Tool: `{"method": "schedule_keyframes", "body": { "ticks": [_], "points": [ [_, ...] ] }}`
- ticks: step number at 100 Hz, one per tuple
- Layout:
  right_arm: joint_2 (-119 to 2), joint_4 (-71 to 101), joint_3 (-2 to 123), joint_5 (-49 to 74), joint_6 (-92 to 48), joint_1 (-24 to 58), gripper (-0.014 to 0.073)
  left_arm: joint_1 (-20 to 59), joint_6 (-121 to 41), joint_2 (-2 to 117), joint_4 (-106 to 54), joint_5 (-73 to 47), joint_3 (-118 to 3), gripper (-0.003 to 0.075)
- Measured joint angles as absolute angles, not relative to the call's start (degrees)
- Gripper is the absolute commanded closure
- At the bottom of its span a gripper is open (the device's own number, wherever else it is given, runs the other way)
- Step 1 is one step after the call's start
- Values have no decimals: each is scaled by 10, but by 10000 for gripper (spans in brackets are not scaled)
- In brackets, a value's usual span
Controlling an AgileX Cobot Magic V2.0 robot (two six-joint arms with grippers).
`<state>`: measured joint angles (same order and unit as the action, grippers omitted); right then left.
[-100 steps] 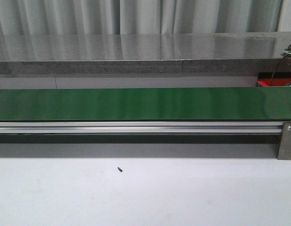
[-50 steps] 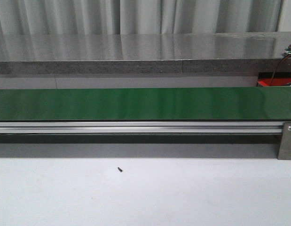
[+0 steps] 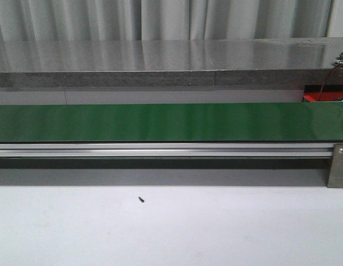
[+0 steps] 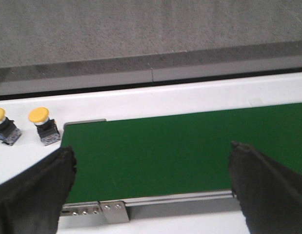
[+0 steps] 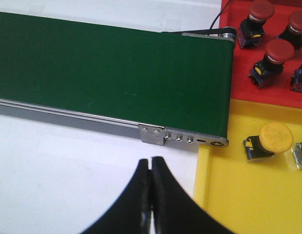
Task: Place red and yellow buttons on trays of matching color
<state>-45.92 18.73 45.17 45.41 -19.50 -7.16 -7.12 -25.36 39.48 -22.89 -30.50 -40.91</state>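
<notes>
Two yellow buttons (image 4: 39, 115) stand upright on the white table (image 4: 155, 100), just off one end of the green conveyor belt (image 4: 155, 151), apart from each other. Belt carries nothing. At the belt's other end: red tray (image 5: 248, 95) with red buttons (image 5: 279, 49), yellow tray (image 5: 248, 195) with yellow buttons (image 5: 275, 136). Left gripper (image 4: 151, 168) fingers wide apart, empty, above the belt. Right gripper (image 5: 151, 170) fingers pressed together, empty, near the yellow tray. Judgement: take the nearer table button next; centre the spread fingers over its cap, descend straight to avoid toppling its neighbour.
</notes>
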Motion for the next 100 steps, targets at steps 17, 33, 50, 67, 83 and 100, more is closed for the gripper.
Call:
{"method": "schedule_keyframes", "body": {
  "ticks": [17, 33, 50, 67, 83, 100],
  "points": [
    [-459, 187, 452, 454, -195, -72, 662, -130, -245, 457, -228, -301, -476, 80],
    [-459, 187, 452, 454, -195, -72, 662, -177, -224, 561, -228, -315, -563, 82],
    [-459, 187, 452, 454, -195, -72, 662, -215, -223, 696, -228, -344, -661, 82],
    [-459, 187, 452, 454, -195, -72, 662, -239, -209, 834, -227, -370, -757, 83],
    [-459, 187, 452, 454, -195, -72, 662, -243, -208, 929, -224, -388, -823, 83],
    [-459, 187, 452, 454, -195, -72, 662, -243, -207, 1008, -218, -389, -872, 136]
  ]
}}
